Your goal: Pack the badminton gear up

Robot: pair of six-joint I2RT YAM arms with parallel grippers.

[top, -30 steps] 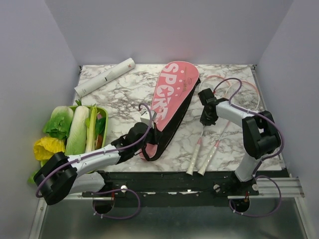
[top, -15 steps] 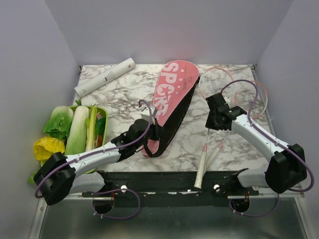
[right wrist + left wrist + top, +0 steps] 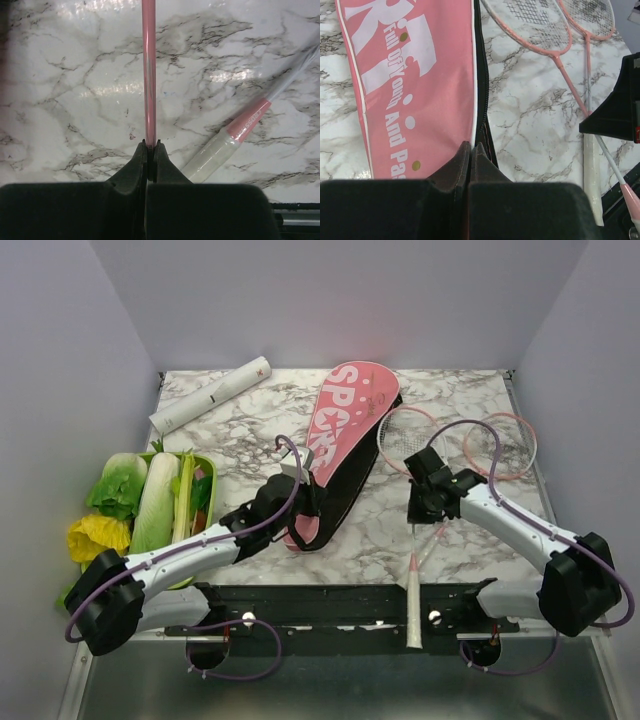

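Far left: green tray (image 3: 211,480) of leafy vegetables, at the left edge of the tabletop (image 3: 250,440). Rear left: white tube (image 3: 212,393), lying aslant. Centre: left fingers (image 3: 452,167), pressed together, apparently nipping the zip edge of the pink cover (image 3: 345,415), its near part held up off the table, "SPORT" side up. Right of centre: racket (image 3: 414,590), head just beside the cover, handle overhanging the near edge; right fingers (image 3: 134,167) pinch its pink shaft. Far right: other racket (image 3: 220,149), flat on the tabletop, its head near the right edge.
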